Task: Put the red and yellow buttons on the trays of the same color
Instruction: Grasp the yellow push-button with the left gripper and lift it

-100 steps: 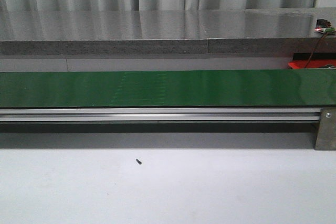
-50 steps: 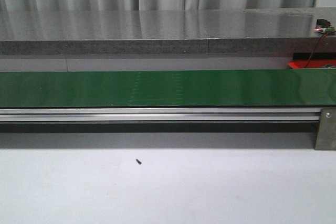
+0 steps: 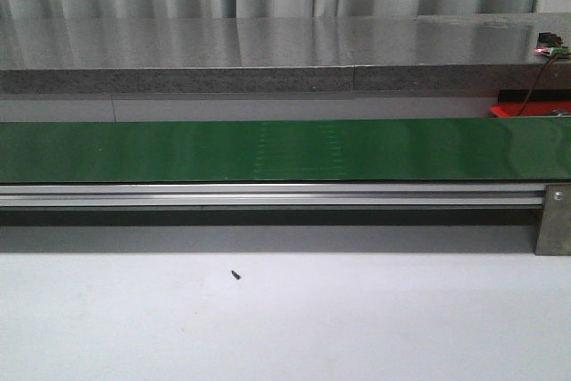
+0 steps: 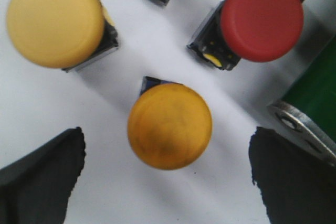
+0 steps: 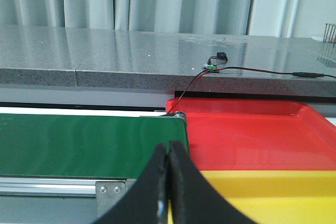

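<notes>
While the front view shows only the green conveyor belt (image 3: 285,149) and a sliver of the red tray (image 3: 526,110), the wrist cameras fill in the rest — the left gripper (image 4: 168,182) hangs wide open and empty over an orange-yellow button (image 4: 169,125), with a paler yellow button (image 4: 55,20) and a red button (image 4: 261,18) near it on the white table (image 4: 31,124). The right gripper (image 5: 169,182) is pressed closed on nothing, before the red tray (image 5: 257,135) and yellow tray (image 5: 273,195). No writing is legible.

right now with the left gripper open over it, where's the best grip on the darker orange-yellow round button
Likely straight down, the left gripper closing on the domed cap's rim of the darker orange-yellow round button. Its cap faces the camera, between the open fingers, apart from the pale yellow button and red button.
</notes>
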Robot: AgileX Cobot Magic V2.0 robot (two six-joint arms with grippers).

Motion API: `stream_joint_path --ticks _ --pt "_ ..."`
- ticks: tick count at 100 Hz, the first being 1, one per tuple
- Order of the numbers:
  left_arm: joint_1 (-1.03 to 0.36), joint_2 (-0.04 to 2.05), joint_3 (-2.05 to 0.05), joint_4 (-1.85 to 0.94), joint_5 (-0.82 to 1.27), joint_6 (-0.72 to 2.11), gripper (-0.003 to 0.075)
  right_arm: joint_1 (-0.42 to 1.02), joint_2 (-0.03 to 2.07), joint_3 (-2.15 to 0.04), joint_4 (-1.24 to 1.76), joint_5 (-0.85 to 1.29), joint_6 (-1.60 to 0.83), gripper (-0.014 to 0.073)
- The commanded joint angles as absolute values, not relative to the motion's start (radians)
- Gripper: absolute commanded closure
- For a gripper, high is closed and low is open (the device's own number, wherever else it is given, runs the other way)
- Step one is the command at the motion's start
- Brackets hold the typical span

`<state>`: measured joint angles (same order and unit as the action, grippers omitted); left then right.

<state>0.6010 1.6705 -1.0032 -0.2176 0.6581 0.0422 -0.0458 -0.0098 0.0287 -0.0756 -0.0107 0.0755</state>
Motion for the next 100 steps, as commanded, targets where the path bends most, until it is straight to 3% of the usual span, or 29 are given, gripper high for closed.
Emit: stream_joint_path --ticks 1,17,36,50,74,100 --pt "0.593 1.648 -1.032 -0.241 0.598 0.044 0.0136 -0.046 -0.029 0.011 -0.072 -0.094 0.072 0.0662" --pt "0.593 1.664 -1.032 -0.243 0.582 0.044 0.0238 -0.046 -0.029 0.011 -0.072 -0.094 0.072 0.0662" --pt "0.593 1.67 -1.032 -0.245 0.58 0.044 0.0439 -0.046 -0.029 0.011 -0.072 -0.094 0.072 0.0662" --pt "0.593 1.67 -1.032 -0.25 0.574 0.044 0.0532 -0.046 -0.029 0.011 -0.072 -0.094 0.072 0.0662" --pt "0.593 1.634 -1.032 -0.25 0.626 0.044 0.0544 -0.046 -0.029 0.011 -0.072 -0.094 0.072 0.0662" --pt "0.592 1.43 -1.072 -0.258 0.687 0.052 0.0544 -0.046 -0.029 0.011 -0.072 -0.094 0.072 0.0662"
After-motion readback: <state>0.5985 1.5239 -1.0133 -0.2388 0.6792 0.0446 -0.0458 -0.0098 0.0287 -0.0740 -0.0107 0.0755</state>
